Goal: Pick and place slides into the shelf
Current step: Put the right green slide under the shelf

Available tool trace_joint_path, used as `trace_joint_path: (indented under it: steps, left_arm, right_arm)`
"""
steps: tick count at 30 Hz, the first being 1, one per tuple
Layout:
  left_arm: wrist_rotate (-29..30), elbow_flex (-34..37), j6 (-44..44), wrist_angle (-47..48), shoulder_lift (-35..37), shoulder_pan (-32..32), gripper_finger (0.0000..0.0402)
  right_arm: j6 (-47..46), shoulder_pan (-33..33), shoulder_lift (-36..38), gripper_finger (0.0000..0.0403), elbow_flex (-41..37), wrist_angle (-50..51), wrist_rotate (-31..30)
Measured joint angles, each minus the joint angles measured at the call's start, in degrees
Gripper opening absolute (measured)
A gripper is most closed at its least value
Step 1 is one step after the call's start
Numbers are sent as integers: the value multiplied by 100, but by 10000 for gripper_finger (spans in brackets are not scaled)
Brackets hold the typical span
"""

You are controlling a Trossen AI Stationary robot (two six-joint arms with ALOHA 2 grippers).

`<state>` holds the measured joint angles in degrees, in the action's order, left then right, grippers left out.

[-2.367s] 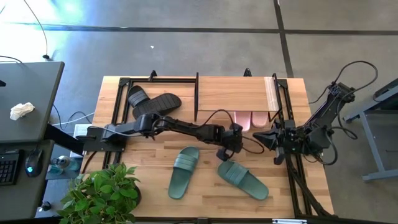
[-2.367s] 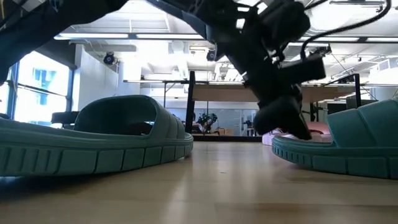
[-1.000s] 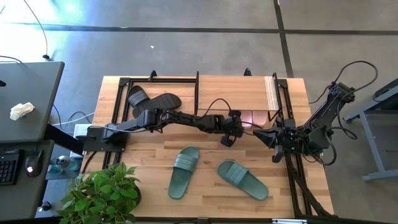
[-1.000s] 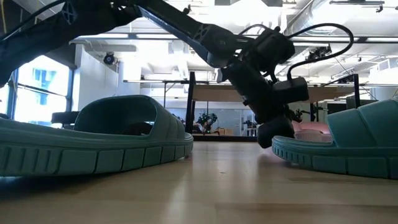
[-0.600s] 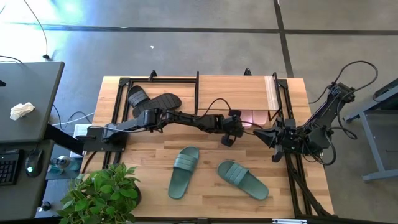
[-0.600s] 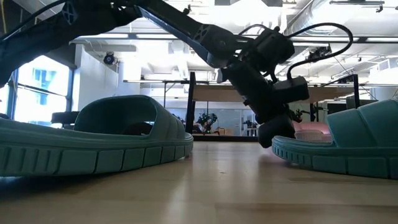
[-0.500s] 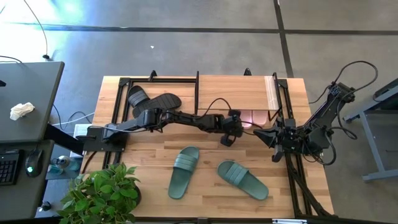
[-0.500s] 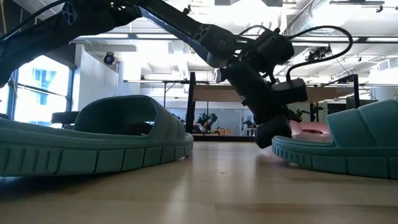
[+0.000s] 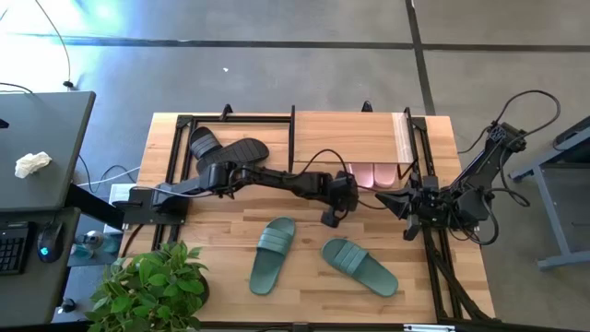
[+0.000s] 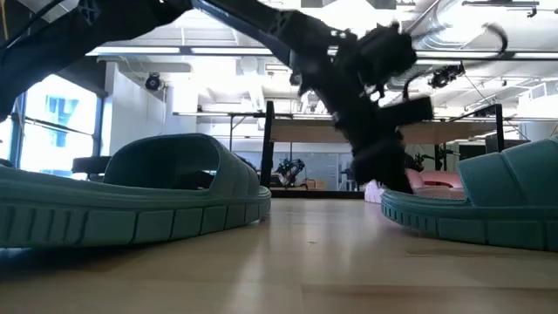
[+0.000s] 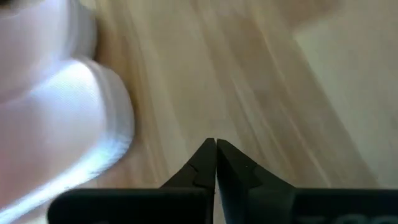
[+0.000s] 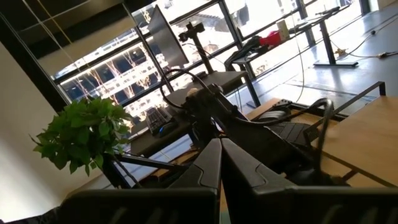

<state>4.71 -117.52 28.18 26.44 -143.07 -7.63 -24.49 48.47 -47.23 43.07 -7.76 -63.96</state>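
Two pale pink slides (image 9: 371,175) lie side by side under the shelf (image 9: 346,138), their heels sticking out toward the near edge. My left gripper (image 9: 327,219) is shut and hangs just near-left of those heels, above bare wood; its wrist view shows a pink heel (image 11: 56,143) beside the shut fingertips (image 11: 215,146). Two dark green slides (image 9: 273,254) (image 9: 359,266) lie soles down on the near part of the table. Two black slides (image 9: 228,150) lie at the far left, one overlapping the other. My right gripper (image 9: 383,198) waits shut at the right, above the table.
Black metal frames (image 9: 175,166) run along the table's left and right sides. A potted plant (image 9: 152,281) stands at the near left corner. Bare wood lies between the green slides and the shelf. In the low view the green slides (image 10: 131,196) (image 10: 488,205) fill the foreground.
My left gripper, shut throughout, has drawn back from the pink slides' heels toward the table's near-left, risen a little and tipped. The pink slides stay under the shelf. My right arm has kept still.
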Motion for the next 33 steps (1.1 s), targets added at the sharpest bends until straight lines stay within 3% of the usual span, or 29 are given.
trace_joint_path:
  steps: [10,20,33]
  left_arm:
    - [-598,8,-292,911,416,305,0]
    - [-517,3,125,1652,1131,973,0]
    - [-517,8,308,3237,2295,1504,0]
  right_arm:
    - [-118,7,1,0,0,55,197]
    - [-575,31,16,0,-2,42,655]
    - [-2978,234,31,0,-2,823,1742]
